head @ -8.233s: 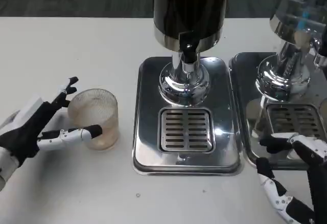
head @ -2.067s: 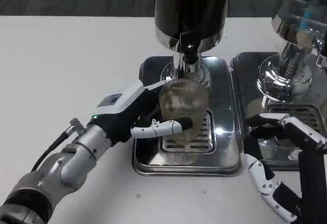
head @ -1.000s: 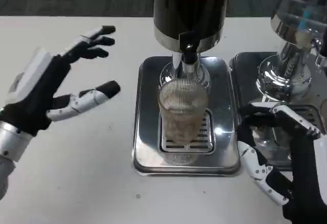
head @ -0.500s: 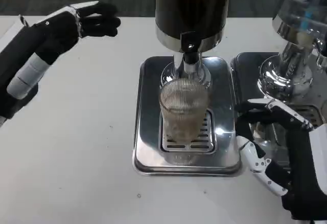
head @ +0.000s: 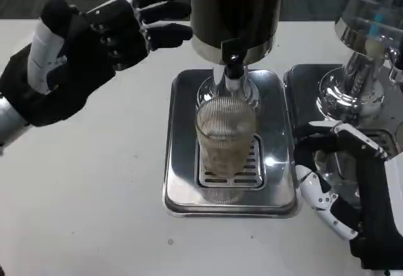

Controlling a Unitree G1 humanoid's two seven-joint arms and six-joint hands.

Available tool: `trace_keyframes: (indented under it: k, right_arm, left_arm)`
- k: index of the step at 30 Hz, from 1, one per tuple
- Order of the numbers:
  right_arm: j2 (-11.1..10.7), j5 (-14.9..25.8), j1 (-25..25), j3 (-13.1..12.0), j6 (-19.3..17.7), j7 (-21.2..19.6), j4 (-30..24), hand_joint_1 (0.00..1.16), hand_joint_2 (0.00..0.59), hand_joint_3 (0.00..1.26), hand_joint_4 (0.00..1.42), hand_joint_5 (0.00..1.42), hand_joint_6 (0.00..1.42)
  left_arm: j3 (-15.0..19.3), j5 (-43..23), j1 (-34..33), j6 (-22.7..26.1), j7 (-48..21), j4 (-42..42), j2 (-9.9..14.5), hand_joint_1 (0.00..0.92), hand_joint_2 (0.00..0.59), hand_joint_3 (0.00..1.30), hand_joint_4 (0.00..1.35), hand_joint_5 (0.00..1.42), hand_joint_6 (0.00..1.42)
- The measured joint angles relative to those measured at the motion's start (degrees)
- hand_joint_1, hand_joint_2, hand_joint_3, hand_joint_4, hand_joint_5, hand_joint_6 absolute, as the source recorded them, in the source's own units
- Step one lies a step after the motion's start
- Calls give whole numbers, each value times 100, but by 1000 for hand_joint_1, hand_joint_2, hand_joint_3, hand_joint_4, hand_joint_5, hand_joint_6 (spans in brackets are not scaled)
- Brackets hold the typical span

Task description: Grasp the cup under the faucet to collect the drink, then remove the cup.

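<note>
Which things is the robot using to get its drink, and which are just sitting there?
For the job:
cup, standing on the grate
faucet above it
dark dispenser
drip tray
left hand, raised near the dispenser
right hand, beside the tray

Just sitting there:
second dispenser on the right
its tray

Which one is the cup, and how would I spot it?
Find the big dark drink dispenser at the top middle of the white table. Under its black faucet lies a shiny metal drip tray with a slotted grate. The cup stands on that grate: it is the only see-through, ribbed thing there, while everything around it is shiny metal.
</note>
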Motion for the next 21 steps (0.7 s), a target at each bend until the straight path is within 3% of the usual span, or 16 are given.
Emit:
trace_keyframes:
  k: [7, 21]
  right_arm:
    - [94, 70, 13, -21, -1, -1, 46, 468, 405, 581, 628, 585, 544]
    - [230, 68, 25, -39, -15, -58, 199, 485, 409, 581, 628, 585, 540]
  left_arm:
    - [155, 41, -301, 452, -106, 0, -247, 0, 56, 160, 112, 178, 108]
    - [148, 546, -897, 566, -63, 517, -860, 0, 61, 155, 112, 177, 93]
